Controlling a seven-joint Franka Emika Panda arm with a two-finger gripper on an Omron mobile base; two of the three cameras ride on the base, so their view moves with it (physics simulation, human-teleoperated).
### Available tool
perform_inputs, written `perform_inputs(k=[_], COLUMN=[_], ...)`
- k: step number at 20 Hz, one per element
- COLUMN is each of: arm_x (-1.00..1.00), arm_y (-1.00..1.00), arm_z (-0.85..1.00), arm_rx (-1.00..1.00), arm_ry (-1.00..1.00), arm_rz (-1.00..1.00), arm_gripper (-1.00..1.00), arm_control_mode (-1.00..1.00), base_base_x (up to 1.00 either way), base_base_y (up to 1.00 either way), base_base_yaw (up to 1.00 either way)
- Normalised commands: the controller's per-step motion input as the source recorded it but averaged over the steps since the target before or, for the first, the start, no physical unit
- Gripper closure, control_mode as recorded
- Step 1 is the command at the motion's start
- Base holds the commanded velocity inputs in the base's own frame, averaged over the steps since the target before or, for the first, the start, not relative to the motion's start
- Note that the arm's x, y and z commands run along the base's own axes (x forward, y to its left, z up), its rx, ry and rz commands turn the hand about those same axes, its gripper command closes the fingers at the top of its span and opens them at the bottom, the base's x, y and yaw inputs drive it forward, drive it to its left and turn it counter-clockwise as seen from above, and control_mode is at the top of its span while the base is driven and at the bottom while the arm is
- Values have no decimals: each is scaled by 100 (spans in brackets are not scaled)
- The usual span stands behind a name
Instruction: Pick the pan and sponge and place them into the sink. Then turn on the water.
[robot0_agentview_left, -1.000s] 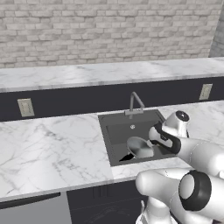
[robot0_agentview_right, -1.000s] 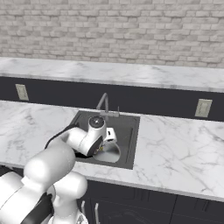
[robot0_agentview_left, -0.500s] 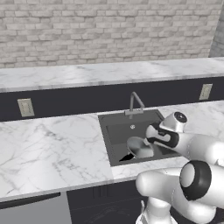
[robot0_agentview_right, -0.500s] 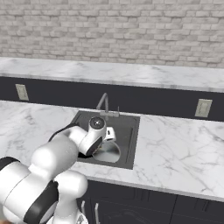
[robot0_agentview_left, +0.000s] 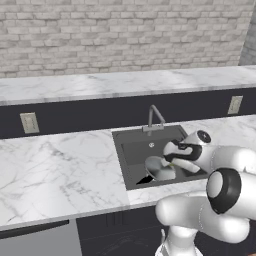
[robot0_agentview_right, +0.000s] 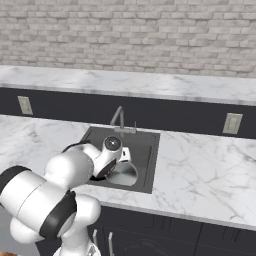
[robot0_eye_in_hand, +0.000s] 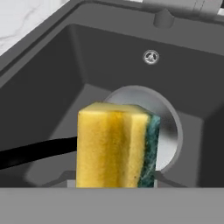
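Observation:
My gripper (robot0_agentview_left: 173, 160) hangs low inside the sink (robot0_agentview_left: 131, 151), shut on the sponge (robot0_eye_in_hand: 115, 146), a yellow block with a green scrub side that stands upright close to the hand camera. The silver pan (robot0_eye_in_hand: 171, 127) lies on the basin floor just behind and below the sponge, and its black handle (robot0_eye_in_hand: 35, 153) runs off to the left. From the base, the pan (robot0_agentview_left: 159, 169) sits in the front half of the sink, right beside the hand. In the right base view the pan (robot0_agentview_right: 123, 174) lies under the gripper (robot0_agentview_right: 125, 158). No water runs from the faucet (robot0_agentview_left: 154, 116).
White marble counter (robot0_agentview_left: 60, 170) surrounds the sink, with a raised back ledge (robot0_agentview_left: 125, 82) under a brick wall. Wall outlets (robot0_agentview_left: 29, 122) sit on the dark backsplash. The sink's dark walls (robot0_eye_in_hand: 48, 83) close in around the hand.
The hand has moved down and leftward in the left base view, deeper into the sink toward the pan, still carrying the sponge. The pan has stayed put.

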Motion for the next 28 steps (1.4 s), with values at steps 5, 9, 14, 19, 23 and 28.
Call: perform_inputs(k=[5,9,14,19,23,28], arm_x=[8,8,8,3,3,6], arm_y=[7,13,15,15,13,13], arm_z=[-19,-21,-23,-23,-25,-24], arm_rx=[4,4,3,3,3,3], arm_ry=[0,0,0,0,0,0], arm_rz=[1,1,0,0,1,1], arm_gripper=[100,100,100,100,100,100], arm_control_mode=[-100,-100,-100,-100,-100,-100], base_base_x=[0,0,0,0,0,0], base_base_y=[0,0,0,0,0,0], base_base_yaw=[0,0,0,0,0,0])
